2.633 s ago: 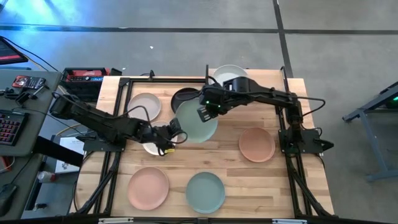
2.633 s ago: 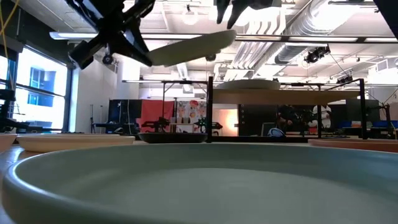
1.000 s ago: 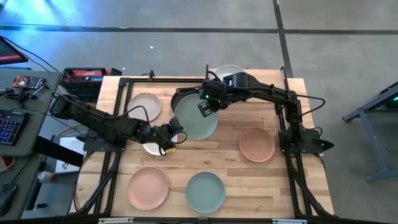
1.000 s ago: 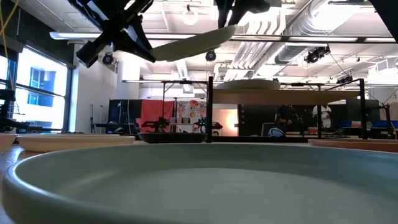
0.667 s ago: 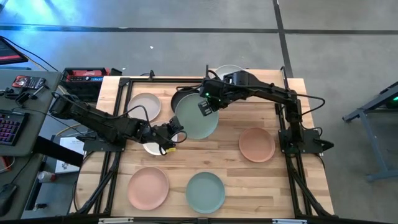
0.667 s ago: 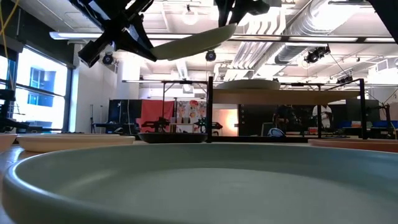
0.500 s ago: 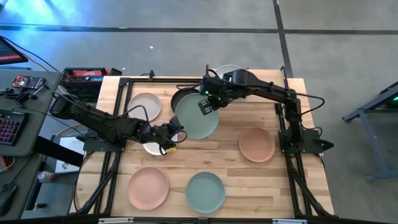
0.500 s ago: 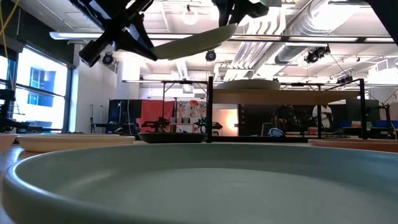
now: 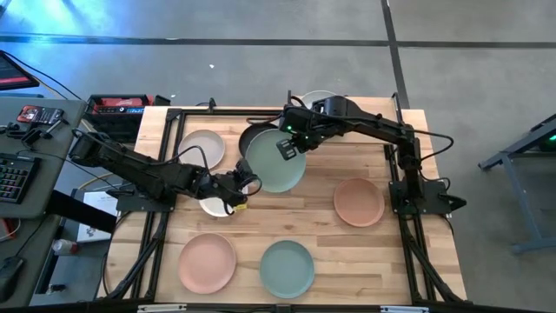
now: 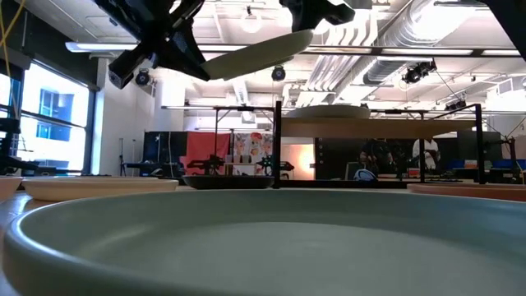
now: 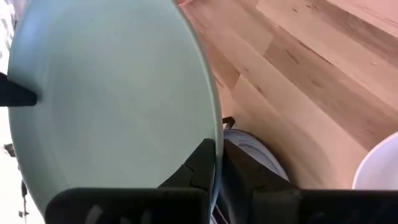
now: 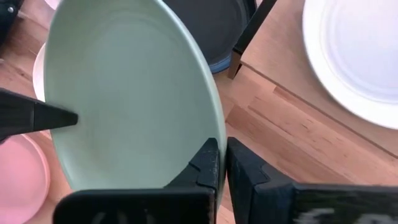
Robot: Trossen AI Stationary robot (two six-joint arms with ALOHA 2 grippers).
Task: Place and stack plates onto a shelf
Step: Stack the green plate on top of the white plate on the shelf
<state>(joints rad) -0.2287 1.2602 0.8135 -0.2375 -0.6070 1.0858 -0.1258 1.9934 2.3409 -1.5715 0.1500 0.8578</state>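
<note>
A sage green plate (image 9: 276,167) hangs tilted above the middle of the table, its far right side higher (image 10: 255,53). My left gripper (image 9: 246,184) is shut on its near left rim, and my right gripper (image 9: 293,142) on its far rim. The shelf (image 10: 386,127) stands at the far right with a white plate (image 9: 320,102) resting flat on its board (image 12: 277,56). A black plate (image 9: 254,136) lies flat on the table beside the shelf's post (image 12: 245,37). My left gripper pinches the green plate's rim (image 11: 213,146) between its two fingers, one on the upper face and one beneath. It comes from the table's left near side. The plate is lifted clear and tilted. My right gripper pinches the opposite rim (image 12: 217,140) the same way, coming from the far right side.
On the table lie two white plates (image 9: 201,147) (image 9: 211,207), two salmon plates (image 9: 359,202) (image 9: 208,261) and a grey-green plate (image 9: 287,268) near the front edge. Black frame rails run along both sides. A desk with gear stands to the left.
The green plate has stayed in the air between both grippers, almost still. My right arm's wrist has drifted a little toward the table's far edge.
</note>
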